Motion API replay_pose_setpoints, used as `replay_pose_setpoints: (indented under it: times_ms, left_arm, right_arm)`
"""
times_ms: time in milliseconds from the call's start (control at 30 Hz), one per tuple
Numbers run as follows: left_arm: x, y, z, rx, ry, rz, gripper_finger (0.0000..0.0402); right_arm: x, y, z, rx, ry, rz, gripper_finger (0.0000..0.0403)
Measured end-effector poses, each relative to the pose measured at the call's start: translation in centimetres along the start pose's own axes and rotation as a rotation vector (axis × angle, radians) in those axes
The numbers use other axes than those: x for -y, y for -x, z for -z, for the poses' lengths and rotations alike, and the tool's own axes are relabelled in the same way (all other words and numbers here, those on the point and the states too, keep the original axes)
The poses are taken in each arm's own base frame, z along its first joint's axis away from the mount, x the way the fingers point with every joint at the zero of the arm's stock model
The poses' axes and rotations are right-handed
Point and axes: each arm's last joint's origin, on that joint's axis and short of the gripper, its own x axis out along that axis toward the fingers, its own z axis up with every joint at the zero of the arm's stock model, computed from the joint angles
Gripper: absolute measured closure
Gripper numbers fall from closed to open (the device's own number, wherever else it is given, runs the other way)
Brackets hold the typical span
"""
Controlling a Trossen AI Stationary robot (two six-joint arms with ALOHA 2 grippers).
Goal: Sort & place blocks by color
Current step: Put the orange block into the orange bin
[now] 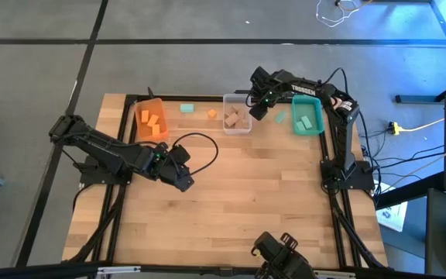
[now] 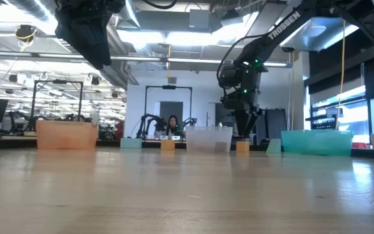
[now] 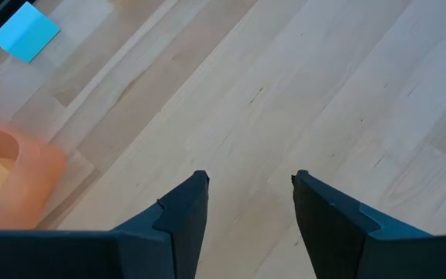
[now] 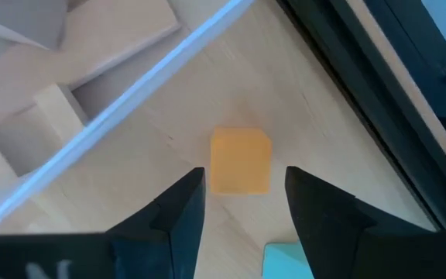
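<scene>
Sorting partly done: loose blocks left along the far edge.
An orange block (image 4: pixel 240 160) lies beside the clear bin (image 1: pixel 237 113); my right gripper (image 4: pixel 238 203) hangs open over it, empty. My left gripper (image 3: pixel 246 203) waits open mid-table, empty.

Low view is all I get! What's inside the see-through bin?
Observer: Plain wooden blocks lie in the clear bin.
Operator: Is the claw next to it open?
Observer: Yes, the right gripper is open, with an orange block on the table just ahead of its fingers.
Operator: And the other claw?
Observer: The left gripper is open too, over bare table, near the orange bin.
</scene>
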Motion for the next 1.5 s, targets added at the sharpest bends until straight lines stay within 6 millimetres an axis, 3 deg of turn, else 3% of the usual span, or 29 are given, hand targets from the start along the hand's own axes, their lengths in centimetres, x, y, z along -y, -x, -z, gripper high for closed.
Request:
replay_pose_setpoints:
  times_ms: [333, 700, 1067, 1200, 1400, 1500]
  left_arm:
    - [0.0, 0.0, 0.0, -0.002, 0.000, 0.001, 0.0223]
    - [0.0, 0.0, 0.0, -0.002, 0.000, 0.002, 0.0223]
    - [0.0, 0.0, 0.0, -0.003, 0.000, 0.002, 0.0223]
    - [0.0, 0.0, 0.0, -0.003, -0.001, 0.002, 0.0223]
    - [0.0, 0.0, 0.0, -0.003, -0.001, 0.001, 0.0223]
    - [0.0, 0.0, 0.0, -0.002, -0.001, 0.001, 0.0223]
  right_arm:
    - [0.0, -1.9, 0.8, 0.016, 0.032, 0.008, 0.0222]
    - [0.2, -2.2, 0.8, 0.021, 0.048, 0.011, 0.0222]
    - [0.4, -5.8, 0.9, -0.062, 0.071, 0.007, 0.0236]
    - [0.4, -5.6, 0.8, -0.047, 0.072, 0.019, 0.0270]
    - [0.2, -4.2, 0.7, -0.017, 0.082, 0.048, 0.0270]
    - [-0.2, -2.4, 0.8, 0.001, 0.092, 0.073, 0.0270]
